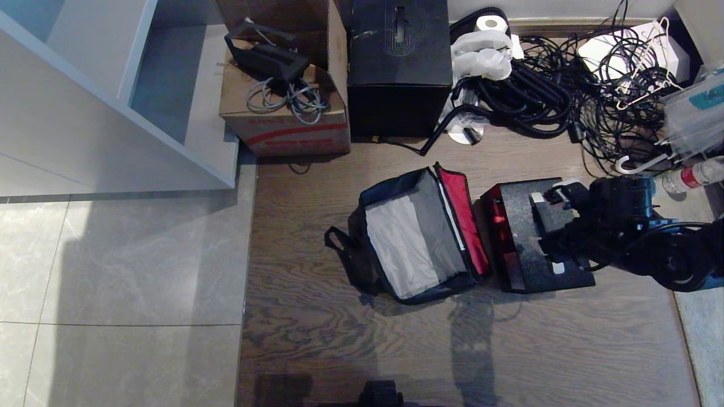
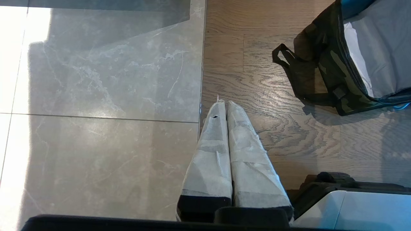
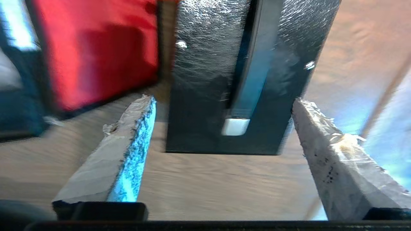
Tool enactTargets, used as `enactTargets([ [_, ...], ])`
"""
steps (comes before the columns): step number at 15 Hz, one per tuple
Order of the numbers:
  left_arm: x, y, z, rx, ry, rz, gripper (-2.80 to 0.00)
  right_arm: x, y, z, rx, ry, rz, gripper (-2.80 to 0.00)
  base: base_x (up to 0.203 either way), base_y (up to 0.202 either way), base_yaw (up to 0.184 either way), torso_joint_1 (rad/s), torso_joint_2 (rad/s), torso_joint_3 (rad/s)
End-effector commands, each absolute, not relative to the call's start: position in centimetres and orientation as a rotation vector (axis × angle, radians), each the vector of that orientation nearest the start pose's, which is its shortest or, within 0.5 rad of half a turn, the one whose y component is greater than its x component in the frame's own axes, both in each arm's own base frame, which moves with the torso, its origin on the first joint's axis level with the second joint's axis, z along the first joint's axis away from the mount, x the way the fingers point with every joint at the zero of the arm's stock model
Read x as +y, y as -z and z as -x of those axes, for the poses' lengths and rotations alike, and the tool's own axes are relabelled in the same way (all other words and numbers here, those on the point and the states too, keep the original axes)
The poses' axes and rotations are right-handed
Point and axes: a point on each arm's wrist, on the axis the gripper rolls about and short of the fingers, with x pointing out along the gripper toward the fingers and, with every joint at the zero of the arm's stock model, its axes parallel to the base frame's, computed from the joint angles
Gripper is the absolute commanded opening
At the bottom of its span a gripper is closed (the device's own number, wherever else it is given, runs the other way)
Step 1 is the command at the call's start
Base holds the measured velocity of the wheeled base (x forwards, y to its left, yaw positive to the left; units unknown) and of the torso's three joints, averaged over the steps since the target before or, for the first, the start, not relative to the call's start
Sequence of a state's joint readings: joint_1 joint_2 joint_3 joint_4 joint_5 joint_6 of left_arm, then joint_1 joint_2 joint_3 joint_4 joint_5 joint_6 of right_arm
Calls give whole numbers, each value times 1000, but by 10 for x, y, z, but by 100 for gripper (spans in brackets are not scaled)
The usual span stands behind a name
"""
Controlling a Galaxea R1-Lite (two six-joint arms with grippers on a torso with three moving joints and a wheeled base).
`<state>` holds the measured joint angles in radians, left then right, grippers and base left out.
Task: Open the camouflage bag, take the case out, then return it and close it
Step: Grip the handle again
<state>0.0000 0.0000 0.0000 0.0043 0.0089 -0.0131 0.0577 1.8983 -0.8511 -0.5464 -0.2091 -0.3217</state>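
Though blurred, hand (image 3: pixel 221 102) apparently above case (image 3: pixel 208 64).

Black right arm w/ teal trim, left claw (image 2: pixel 227 106) fingers wrapped in white tape, black bases

Storage corner: tangled cables (image 1: pixel 594 107), cardboard box (image 1: pixel 288 113), wood floor (image 1: pixel 350 339).

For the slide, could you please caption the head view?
Open right gripper above the speckled grey-black case, set out beside the open, red-lined camouflage bag on wood floor.
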Motion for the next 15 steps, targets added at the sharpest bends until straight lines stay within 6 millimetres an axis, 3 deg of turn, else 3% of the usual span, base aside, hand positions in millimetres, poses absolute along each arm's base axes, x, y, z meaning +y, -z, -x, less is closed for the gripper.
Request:
enactTargets([
  [1,0,-75,23,5,-9,14,-280,14,-120,-342,512,106,439,0,0,0,0,0,0,0],
  [8,0,-75,23,5,-9,14,-280,20,-101,-374,452,408,589,0,0,0,0,0,0,0],
  [15,0,-75,23,5,-9,14,-280,30,-69,-409,429,539,674,0,0,0,0,0,0,0],
])
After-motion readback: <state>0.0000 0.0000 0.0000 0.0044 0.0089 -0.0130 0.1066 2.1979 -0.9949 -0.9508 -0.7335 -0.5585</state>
